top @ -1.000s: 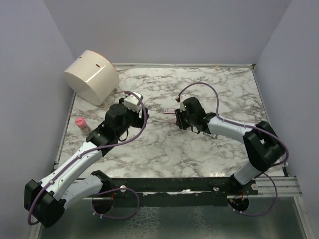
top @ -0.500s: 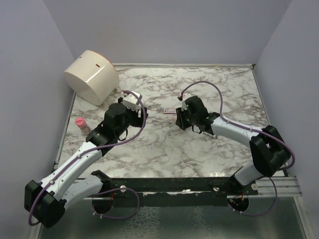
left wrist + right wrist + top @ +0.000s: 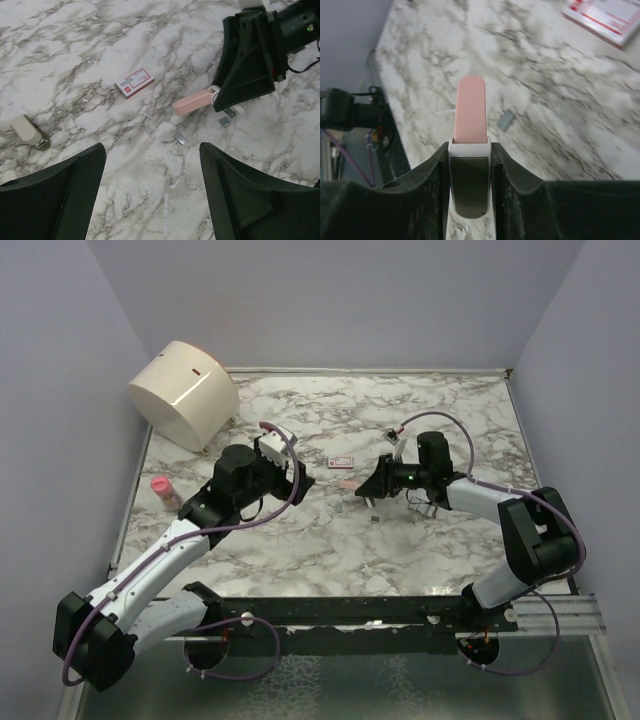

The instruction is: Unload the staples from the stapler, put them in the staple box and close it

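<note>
Stapler is pinched at its white rear end between the 2 fingers of the right pincer. Its pink nose sticks out forward, low over the marble table near the middle, and I cannot tell whether the nose touches the surface. Loose on the table, 1 short grey strip of staples lies just beside the pink nose on the near side, apart from the stapler. Another 2 small grey bits sit under the right pincer, too small for me to identify. To the left of the stapler the left pincer hangs over the table, spread wide with nothing between its fingers, facing the stapler. Red-and-white box lies flat beyond the stapler, apart from it. Small beige piece lies well off to the left in the left wrist view. Cream drum stands at the far left corner, with a pink bottle by the left edge.
</note>
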Available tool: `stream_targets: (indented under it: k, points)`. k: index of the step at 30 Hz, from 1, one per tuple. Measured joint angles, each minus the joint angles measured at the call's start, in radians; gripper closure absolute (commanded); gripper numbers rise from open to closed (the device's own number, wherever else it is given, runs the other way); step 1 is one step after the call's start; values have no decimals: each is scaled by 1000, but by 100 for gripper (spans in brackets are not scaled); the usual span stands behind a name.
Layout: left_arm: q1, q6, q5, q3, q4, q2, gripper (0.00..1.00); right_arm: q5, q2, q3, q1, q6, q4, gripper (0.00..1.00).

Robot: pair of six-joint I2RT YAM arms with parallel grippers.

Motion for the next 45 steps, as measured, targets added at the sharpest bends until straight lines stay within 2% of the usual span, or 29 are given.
stream_targets:
  k: [4, 11, 16, 19, 21, 27, 34, 36, 38, 41, 45]
  points:
    - [0, -26, 129, 0, 24, 53, 17, -149, 10, 31, 3, 11, 73, 99]
    - [0, -48, 197, 0, 29, 84, 16, -212, 17, 58, 2, 34, 103, 99]
    - [0, -53, 231, 4, 35, 105, 24, -306, 63, 56, 6, 172, 257, 99]
    - [0, -70, 258, 23, 26, 159, 22, -344, 91, 55, 21, 272, 355, 99]
    - [0, -98, 259, 37, 9, 193, 17, -367, 112, 46, 38, 350, 444, 99]
    - [0, -269, 250, 28, 20, 173, 13, -390, 167, 18, 81, 518, 666, 99]
    - [0, -521, 274, -51, 104, 174, 13, -394, 217, -5, 106, 621, 826, 99]
    - [0, -576, 274, -63, 112, 180, 17, -394, 217, -9, 106, 640, 856, 99]
    - [1, -629, 279, -84, 142, 186, 30, -394, 217, -10, 106, 650, 875, 99]
    - [2, -712, 308, -133, 227, 202, 40, -394, 217, -12, 106, 656, 888, 99]
    - [2, -791, 343, -190, 339, 221, 40, -395, 217, -25, 106, 659, 898, 99]
